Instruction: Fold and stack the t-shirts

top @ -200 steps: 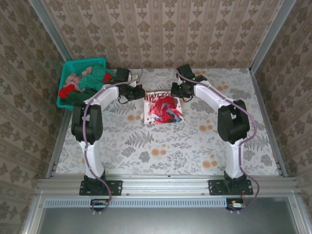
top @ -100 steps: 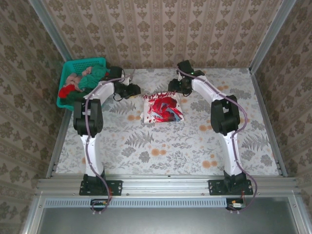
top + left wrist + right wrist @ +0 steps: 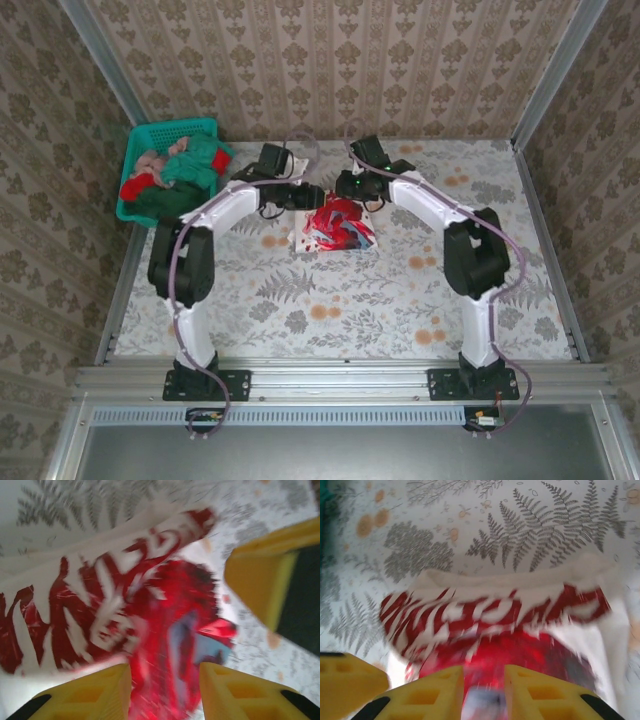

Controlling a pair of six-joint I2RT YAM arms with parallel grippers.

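Observation:
A folded red-and-white printed t-shirt [image 3: 338, 226] lies on the table a little behind its middle. My left gripper [image 3: 303, 197] hovers over the shirt's far left edge and my right gripper [image 3: 352, 188] over its far right edge, close to each other. In the left wrist view the left gripper [image 3: 165, 674] is open, with the shirt's print [image 3: 125, 595] blurred beneath it. The right gripper [image 3: 484, 672] stands open by a narrower gap above the lettering [image 3: 495, 612]. Neither holds cloth. More t-shirts, dark green [image 3: 196, 166], pale pink [image 3: 154, 160] and red [image 3: 134, 188], are heaped at the far left.
A teal lattice basket [image 3: 165, 130] at the far left corner holds the heaped shirts. Patterned walls close in the table at the back and both sides. The right gripper's yellow finger [image 3: 260, 575] shows close by in the left wrist view.
Both grippers went from shut to open and let go of the shirt's far edge. They drew back, then swung in toward each other above the shirt. The right jaws have narrowed again.

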